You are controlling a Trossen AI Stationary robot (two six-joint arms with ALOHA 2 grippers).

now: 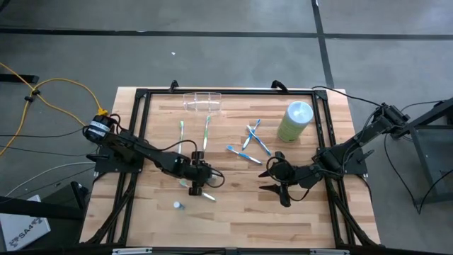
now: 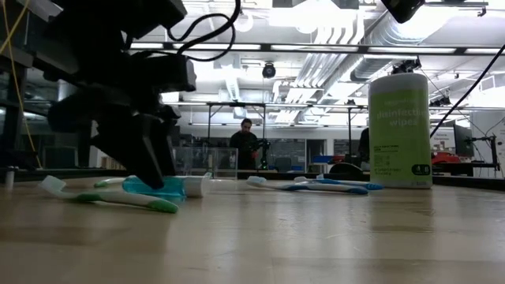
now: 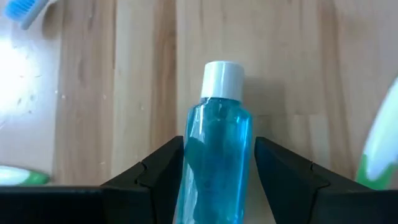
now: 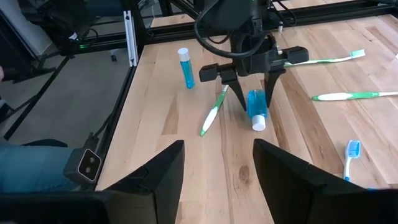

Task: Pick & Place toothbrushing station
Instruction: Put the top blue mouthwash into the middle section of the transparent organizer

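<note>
Fingers of my left gripper are part open and straddle a lying blue bottle with a white cap, one on each side, tips down at the wooden surface. No squeeze that I can see. Left arm reaches in low from the left edge, wrist bent down.

My right gripper hangs above the surface right of centre, fingers parted, nothing between them, pointed toward the left one.

Toothbrushing station sits at the far edge, well apart from both grippers, empty as far as I can tell.

The right wrist view shows a second small blue bottle standing upright and a green toothbrush just beside the left fingers. Low view alone shows print on the green wipes canister and a person far behind. High view shows blue toothbrushes scattered near the canister.
</note>
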